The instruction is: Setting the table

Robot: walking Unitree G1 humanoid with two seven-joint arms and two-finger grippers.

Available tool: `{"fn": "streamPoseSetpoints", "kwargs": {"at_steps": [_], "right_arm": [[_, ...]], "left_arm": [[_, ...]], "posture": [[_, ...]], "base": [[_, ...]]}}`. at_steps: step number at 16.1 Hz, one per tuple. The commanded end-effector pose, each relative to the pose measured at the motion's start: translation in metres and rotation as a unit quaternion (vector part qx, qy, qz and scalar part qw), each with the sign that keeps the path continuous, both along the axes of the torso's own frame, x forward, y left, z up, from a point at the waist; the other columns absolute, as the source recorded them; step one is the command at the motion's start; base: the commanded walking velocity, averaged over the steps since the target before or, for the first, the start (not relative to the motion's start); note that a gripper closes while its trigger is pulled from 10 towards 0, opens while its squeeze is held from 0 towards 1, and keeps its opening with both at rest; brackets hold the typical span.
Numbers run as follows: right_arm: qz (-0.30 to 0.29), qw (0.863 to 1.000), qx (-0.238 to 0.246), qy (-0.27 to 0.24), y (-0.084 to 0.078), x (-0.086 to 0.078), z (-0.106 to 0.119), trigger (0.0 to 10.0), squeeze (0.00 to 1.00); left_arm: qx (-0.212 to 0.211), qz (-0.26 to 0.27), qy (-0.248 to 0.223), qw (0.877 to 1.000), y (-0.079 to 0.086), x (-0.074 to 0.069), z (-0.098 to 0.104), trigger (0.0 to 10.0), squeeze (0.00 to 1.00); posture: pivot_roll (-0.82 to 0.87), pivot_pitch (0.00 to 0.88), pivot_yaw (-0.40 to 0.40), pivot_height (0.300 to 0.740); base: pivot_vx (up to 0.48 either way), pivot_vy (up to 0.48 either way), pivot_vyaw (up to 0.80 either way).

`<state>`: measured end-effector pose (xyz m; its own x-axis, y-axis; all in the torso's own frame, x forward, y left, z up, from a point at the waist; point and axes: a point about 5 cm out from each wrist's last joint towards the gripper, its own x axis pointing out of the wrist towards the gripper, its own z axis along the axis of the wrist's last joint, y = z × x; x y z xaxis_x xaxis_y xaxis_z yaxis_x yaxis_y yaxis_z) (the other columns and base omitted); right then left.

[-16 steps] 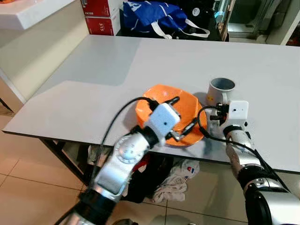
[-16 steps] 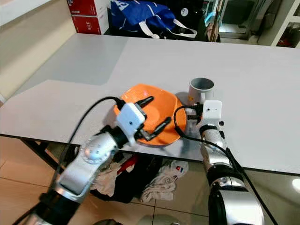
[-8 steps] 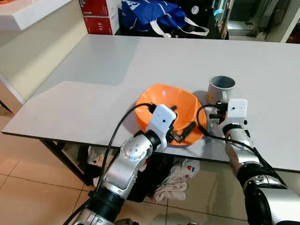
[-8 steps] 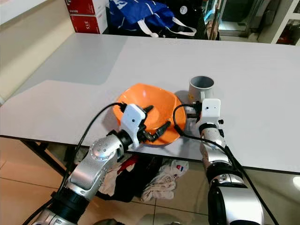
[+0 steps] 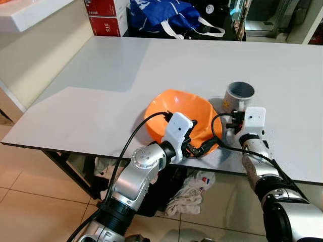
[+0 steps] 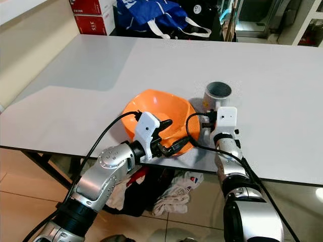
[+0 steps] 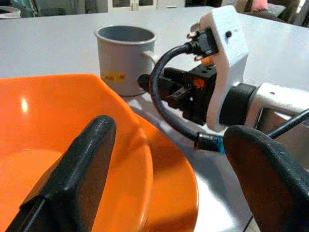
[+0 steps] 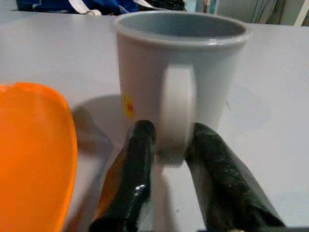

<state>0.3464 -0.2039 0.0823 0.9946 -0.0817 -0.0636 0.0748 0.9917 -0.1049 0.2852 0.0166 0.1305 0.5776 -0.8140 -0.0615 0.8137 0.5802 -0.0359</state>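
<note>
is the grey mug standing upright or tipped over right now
Upright. The grey mug stands on its base on the table, mouth up, with the right hand closed on its handle.

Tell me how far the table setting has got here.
Done: orange bowl and grey mug sit on the table. In hand: left gripper straddles the bowl's near rim, jaws open; right gripper pinches the mug's handle. Left: placing both.
</note>
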Motion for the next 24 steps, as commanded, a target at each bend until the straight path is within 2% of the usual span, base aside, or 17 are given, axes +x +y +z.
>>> {"fn": "streamPoseSetpoints", "kwargs": {"at_steps": [1, 10, 19, 20, 21, 24], "right_arm": [[0.008, 1.000, -0.003, 0.007, 0.004, 0.000, -0.002, 10.0, 1.00], [0.011, 1.000, -0.002, 0.008, 0.004, -0.003, -0.005, 10.0, 1.00], [-0.002, 1.000, -0.020, -0.003, -0.003, -0.005, -0.004, 10.0, 1.00], [-0.006, 1.000, -0.024, -0.009, -0.004, -0.005, -0.002, 10.0, 0.39], [-0.008, 0.999, -0.030, -0.015, -0.004, -0.005, 0.000, 10.0, 0.03], [-0.015, 0.998, -0.043, -0.039, -0.008, -0.004, 0.008, 10.0, 0.00]], "left_arm": [[-0.009, -0.005, -0.014, 1.000, -0.001, 0.003, 0.013, 10.0, 0.00], [-0.015, 0.000, -0.009, 1.000, 0.001, 0.003, 0.018, 10.0, 0.00], [-0.015, 0.001, -0.008, 1.000, 0.000, 0.003, 0.018, 10.0, 0.00], [-0.016, 0.001, -0.008, 1.000, 0.000, 0.004, 0.018, 10.0, 0.00], [-0.017, 0.001, -0.008, 1.000, -0.001, 0.004, 0.018, 10.0, 0.00], [-0.017, 0.000, -0.011, 1.000, -0.001, 0.004, 0.019, 10.0, 0.00]], "posture": [[0.06, 0.054, 0.052, 0.740], [0.05, 0.037, 0.047, 0.740], [0.03, 0.039, 0.046, 0.740], [0.03, 0.041, 0.045, 0.740], [0.03, 0.041, 0.045, 0.740], [0.02, 0.041, 0.044, 0.740]], "base": [[0.000, 0.000, 0.00], [0.000, 0.000, 0.00], [0.000, 0.000, 0.00], [0.000, 0.000, 0.00], [0.000, 0.000, 0.00], [0.000, 0.000, 0.00]]}}
